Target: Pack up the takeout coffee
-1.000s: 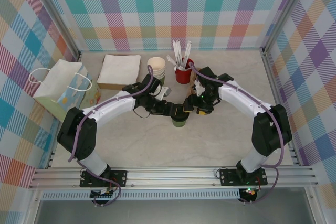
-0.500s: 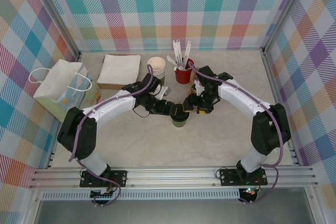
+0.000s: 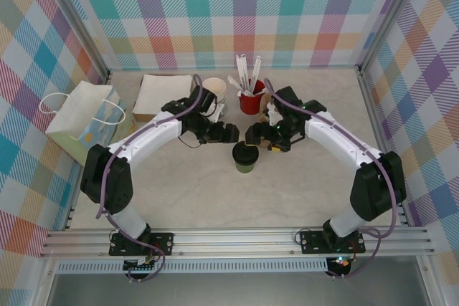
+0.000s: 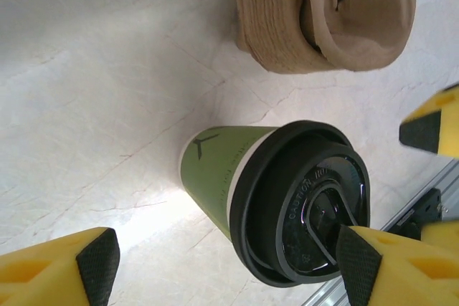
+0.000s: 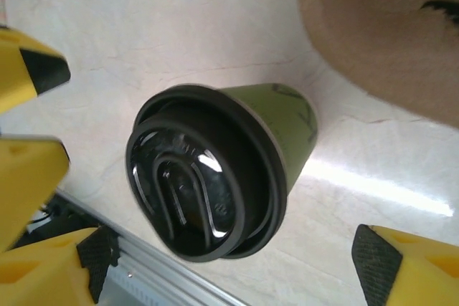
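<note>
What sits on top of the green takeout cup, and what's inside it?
A round black lid is seated on the green cup, closing its mouth. The lid covers the inside, so any contents cannot be seen.

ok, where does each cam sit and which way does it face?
Top external: above, behind the bases, facing down at the table; both arms, left end effector and right end effector near the takeout coffee.
Left wrist: on that wrist, facing down at the coffee; own yellow fingers.
Right wrist: likewise, opposite side; own fingers.
Shared: the coffee.
</note>
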`<state>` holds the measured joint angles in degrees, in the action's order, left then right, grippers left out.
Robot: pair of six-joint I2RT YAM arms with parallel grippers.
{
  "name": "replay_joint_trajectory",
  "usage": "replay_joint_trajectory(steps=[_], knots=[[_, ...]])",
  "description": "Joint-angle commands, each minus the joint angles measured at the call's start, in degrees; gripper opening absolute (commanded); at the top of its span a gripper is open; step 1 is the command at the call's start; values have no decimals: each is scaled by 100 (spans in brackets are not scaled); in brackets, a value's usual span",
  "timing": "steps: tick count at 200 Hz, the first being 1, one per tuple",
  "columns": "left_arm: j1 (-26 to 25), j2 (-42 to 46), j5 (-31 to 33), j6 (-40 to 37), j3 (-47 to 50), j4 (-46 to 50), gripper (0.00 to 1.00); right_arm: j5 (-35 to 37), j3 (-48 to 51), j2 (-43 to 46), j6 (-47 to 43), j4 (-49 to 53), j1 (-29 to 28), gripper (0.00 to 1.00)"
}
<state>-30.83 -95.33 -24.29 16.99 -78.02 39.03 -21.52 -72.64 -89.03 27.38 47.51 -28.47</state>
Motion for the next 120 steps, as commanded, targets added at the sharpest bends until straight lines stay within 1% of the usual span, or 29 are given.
replay_joint_trajectory(steps=[1, 19, 57, 120], knots=[[174, 521, 133, 264, 117, -71, 80, -557, 383, 44, 362, -402, 16, 91], [301, 726, 239, 401, 232, -179, 79, -805, 540, -43, 512, -671, -9, 92], [503, 950, 237, 550, 412, -238, 79, -967, 370, -367, 487, -759, -110, 92], [651, 1093, 328, 627, 590, -129, 79, -1119, -310, -942, 346, -787, -159, 91]])
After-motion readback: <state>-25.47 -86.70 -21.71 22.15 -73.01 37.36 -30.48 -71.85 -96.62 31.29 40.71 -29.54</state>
